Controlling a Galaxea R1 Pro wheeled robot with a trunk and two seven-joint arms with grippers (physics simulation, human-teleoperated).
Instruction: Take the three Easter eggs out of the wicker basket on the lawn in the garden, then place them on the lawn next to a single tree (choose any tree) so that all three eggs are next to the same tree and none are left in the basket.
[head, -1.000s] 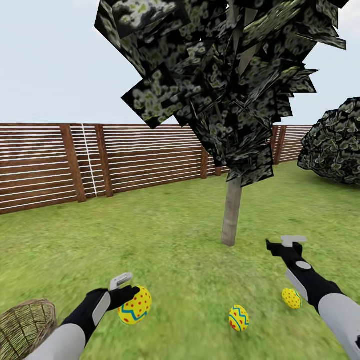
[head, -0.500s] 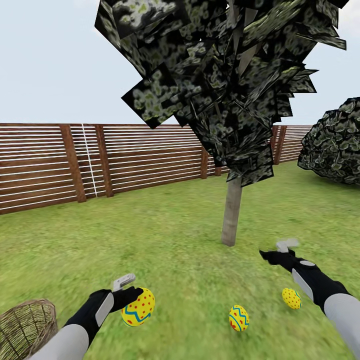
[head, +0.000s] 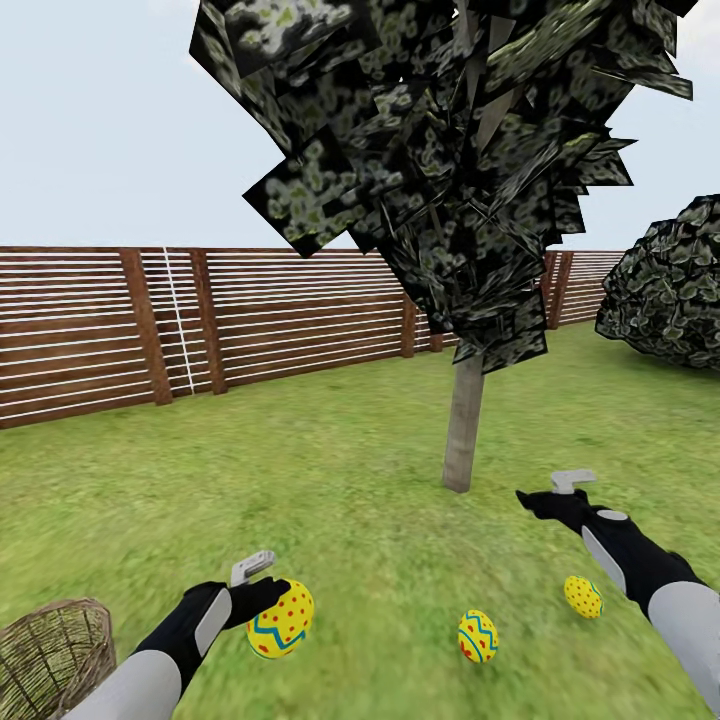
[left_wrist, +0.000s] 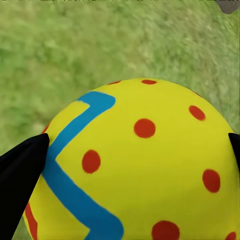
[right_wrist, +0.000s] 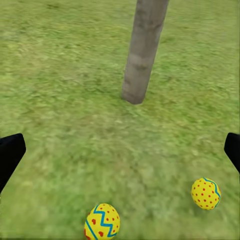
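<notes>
Dotted egg (head: 280, 620) gripped in left gripper (head: 268, 592), carried low over lawn (head: 330, 480), presumably for setting down by tree (head: 463, 420). Zigzag egg (head: 477, 636) and another egg (head: 583, 597), red-dotted with a blue stripe, lying on grass near trunk, apart from each other. Right gripper (head: 548, 492) open, empty, held above grass beside trunk. Basket (head: 55, 650) behind left arm, contents hidden. Fence (head: 200, 320) beyond. No writing or labels seen.

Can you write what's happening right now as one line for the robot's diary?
left gripper: holding dotted egg | right gripper: open, empty | two eggs on lawn near tree
</notes>
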